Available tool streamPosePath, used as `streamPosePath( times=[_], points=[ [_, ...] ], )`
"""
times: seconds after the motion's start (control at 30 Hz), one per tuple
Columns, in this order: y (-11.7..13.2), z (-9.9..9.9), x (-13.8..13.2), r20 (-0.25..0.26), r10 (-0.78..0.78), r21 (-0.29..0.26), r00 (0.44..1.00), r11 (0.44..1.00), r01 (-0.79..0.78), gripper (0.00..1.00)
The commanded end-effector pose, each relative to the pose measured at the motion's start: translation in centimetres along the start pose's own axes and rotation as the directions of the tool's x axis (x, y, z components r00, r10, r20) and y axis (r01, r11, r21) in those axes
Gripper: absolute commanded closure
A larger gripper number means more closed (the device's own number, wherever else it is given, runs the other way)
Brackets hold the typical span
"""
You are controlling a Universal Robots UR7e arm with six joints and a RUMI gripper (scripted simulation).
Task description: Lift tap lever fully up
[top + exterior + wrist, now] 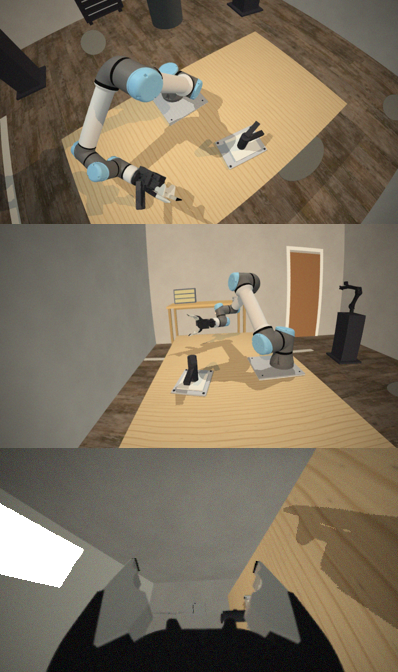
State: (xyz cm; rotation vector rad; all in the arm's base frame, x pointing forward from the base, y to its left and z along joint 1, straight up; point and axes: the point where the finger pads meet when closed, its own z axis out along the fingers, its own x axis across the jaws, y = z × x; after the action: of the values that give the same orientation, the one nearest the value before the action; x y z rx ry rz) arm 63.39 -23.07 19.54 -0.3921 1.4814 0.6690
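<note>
Top view shows the tap on its grey plate, lever forked out. The gripper hangs wide open and empty, well apart from it near the table edge; the wrist view barely catches the tap.

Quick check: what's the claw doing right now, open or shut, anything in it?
Claw: open wide, holding nothing, up in the air away from the tap.

A brown door, a side table, perhaps a dark bin.
</note>
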Motion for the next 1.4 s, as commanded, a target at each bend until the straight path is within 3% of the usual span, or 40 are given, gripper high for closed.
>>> streamPosePath(
  times=[0.0, 0.17, 0.4, 0.47, 0.53, 0.57, 0.6, 0.97, 1.03, 1.07, 1.37],
  points=[
    [0.5, 0.2, 0.0, -0.007, -0.024, -0.025, 1.0, 0.999, 0.024, 0.0],
    [1.5, 0.6, 0.2, -0.02, -0.068, -0.071, 0.997, 0.995, 0.066, 0.0],
    [3.9, 1.6, 0.7, -0.041, -0.176, -0.184, 0.984, 0.969, 0.165, 0.0],
    [3.9, 1.6, 0.7, -0.041, -0.176, -0.184, 0.984, 0.969, 0.165, 0.0],
    [5.7, 2.3, 0.8, -0.041, -0.252, -0.265, 0.967, 0.936, 0.233, 0.0],
    [5.7, 2.3, 0.8, -0.041, -0.252, -0.265, 0.967, 0.936, 0.233, 0.0],
    [6.5, 2.6, 0.9, -0.04, -0.289, -0.303, 0.956, 0.915, 0.264, 0.0],
    [11.7, 4.7, 1.6, -0.001, -0.499, -0.521, 0.867, 0.74, 0.426, 0.0],
    [11.7, 4.7, 1.6, -0.001, -0.499, -0.521, 0.867, 0.74, 0.426, 0.0],
    [13.1, 5.3, 1.7, 0.018, -0.549, -0.572, 0.836, 0.68, 0.459, 0.0],
    [17.2, 7.0, 2.2, 0.096, -0.68, -0.706, 0.727, 0.469, 0.531, 0.0]
  ],
)
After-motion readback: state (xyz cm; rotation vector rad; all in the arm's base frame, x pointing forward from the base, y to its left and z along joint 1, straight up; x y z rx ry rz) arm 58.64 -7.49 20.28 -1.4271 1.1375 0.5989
